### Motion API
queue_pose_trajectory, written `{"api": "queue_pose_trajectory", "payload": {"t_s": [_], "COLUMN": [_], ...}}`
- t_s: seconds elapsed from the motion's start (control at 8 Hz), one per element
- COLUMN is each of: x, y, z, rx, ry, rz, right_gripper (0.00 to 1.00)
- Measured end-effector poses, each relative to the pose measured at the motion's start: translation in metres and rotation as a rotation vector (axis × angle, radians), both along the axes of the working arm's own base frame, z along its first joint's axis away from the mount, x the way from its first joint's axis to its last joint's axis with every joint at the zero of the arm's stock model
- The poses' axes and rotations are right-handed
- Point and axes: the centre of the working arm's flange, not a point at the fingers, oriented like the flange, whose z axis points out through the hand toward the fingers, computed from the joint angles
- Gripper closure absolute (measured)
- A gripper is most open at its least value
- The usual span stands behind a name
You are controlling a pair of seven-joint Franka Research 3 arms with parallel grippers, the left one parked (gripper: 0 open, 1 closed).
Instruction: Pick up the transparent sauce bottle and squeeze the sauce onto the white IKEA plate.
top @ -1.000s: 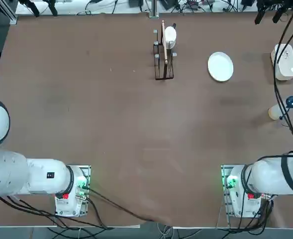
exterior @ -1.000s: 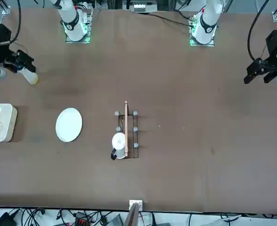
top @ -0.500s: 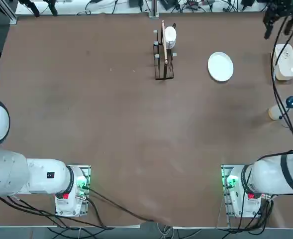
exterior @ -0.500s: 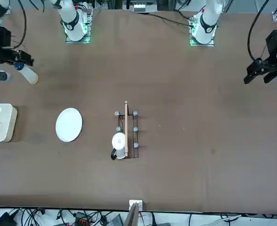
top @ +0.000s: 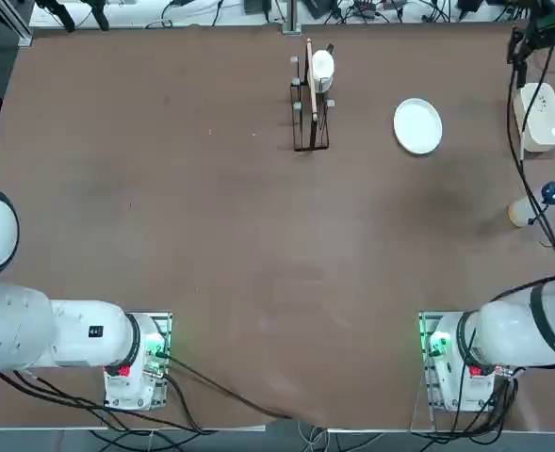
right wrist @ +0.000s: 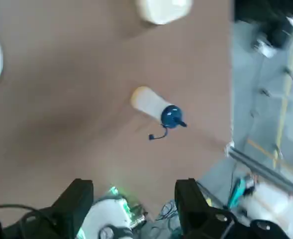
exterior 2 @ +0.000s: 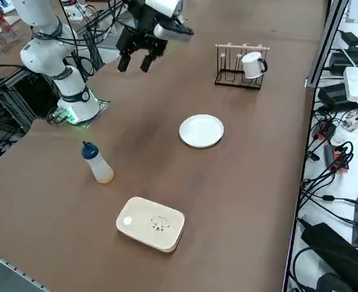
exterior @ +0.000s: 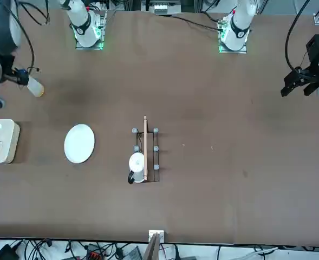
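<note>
Top view: the bottle [top: 526, 209] stands upright near the table's right edge, at about 3 o'clock from table centre, blue cap on top. The plate [top: 417, 125] lies at about 1 o'clock, well apart from the bottle. A white container [top: 541, 117] sits at 12 o'clock of the bottle, near the same edge. A wire rack [top: 309, 111] holding a white cup [top: 322, 67] stands at 9 o'clock of the plate. The right gripper [top: 546, 45] hangs at the upper right corner, above the container's far end; a black cable runs down from it past the bottle.

Front view: the bottle [exterior: 33, 85] is at 11 o'clock of the plate [exterior: 79, 143], the container [exterior: 1, 142] at 9 o'clock of the plate. The arm's bulk covers the upper left corner; the gripper itself cannot be made out here.

Right side view: the gripper [exterior 2: 138, 59] hangs high above bare table, fingers apart and holding nothing. The bottle [exterior 2: 97, 163], container [exterior 2: 151, 223] and plate [exterior 2: 201, 131] lie well apart from one another; nothing stands between bottle and plate.

Right wrist view: both fingers [right wrist: 76, 203] are spread wide, the bottle [right wrist: 154, 107] far beneath them, the container [right wrist: 163, 10] beyond it.
</note>
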Motion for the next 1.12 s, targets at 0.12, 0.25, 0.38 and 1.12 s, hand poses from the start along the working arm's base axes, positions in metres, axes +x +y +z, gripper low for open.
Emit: {"api": "queue_pose_trajectory", "payload": {"t_s": [0.12, 0.25, 0.38, 1.12], "x": [0.007, 0.010, 0.008, -0.057], "y": [0.005, 0.007, 0.007, 0.035], "z": [-0.019, -0.038, -0.057, -0.212], "rx": [-0.112, -0.210, -0.323, -1.080], "ry": [-0.025, -0.050, -0.082, -0.448], "rz": [-0.100, -0.193, -0.294, -0.572], "right_gripper": [0.00, 0.00, 0.00, 0.00]}}
